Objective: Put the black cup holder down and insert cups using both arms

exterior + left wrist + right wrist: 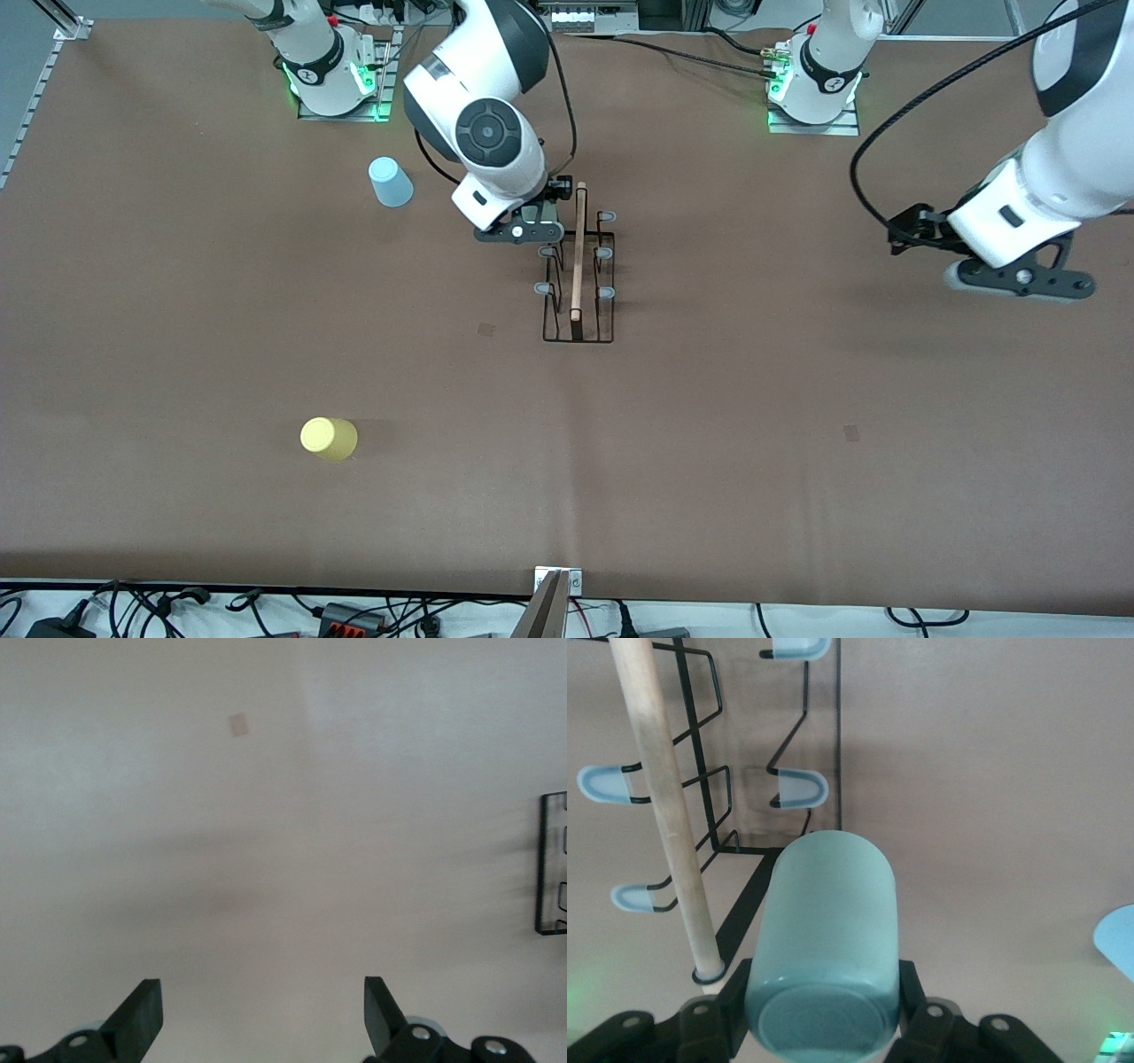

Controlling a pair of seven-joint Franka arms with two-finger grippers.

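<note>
the right gripper [824, 1028] is closed on the green cup [826, 943], a finger pressed to each side near the cup's closed base, the cup pointing out from the fingers toward the rack [578, 266]. in the front view this gripper [523, 232] hangs over the rack's end nearest the robot bases, on the side toward the right arm, and the cup itself is hidden under the wrist there. the right wrist view shows the cup just beside the wooden handle [663, 806], with grey-blue peg tips [799, 788] on both sides of the handle; whether the cup touches a peg cannot be told.

the rack stands upright near the middle of the table [753, 425], its handle running from the bases toward the front camera, three pegs down each side.

the left gripper [263, 1019] is open wide and holds nothing, with bare table under it and a corner of the rack [551, 864] at the edge of its view. in the front view it [1019, 276] waits over the table toward the left arm's end, well apart from the rack.

the blue cup [390, 182] stands upside down toward the right arm's end, near that arm's base. the yellow cup [329, 439] stands upside down too, much nearer the front camera, well apart from the rack.
</note>
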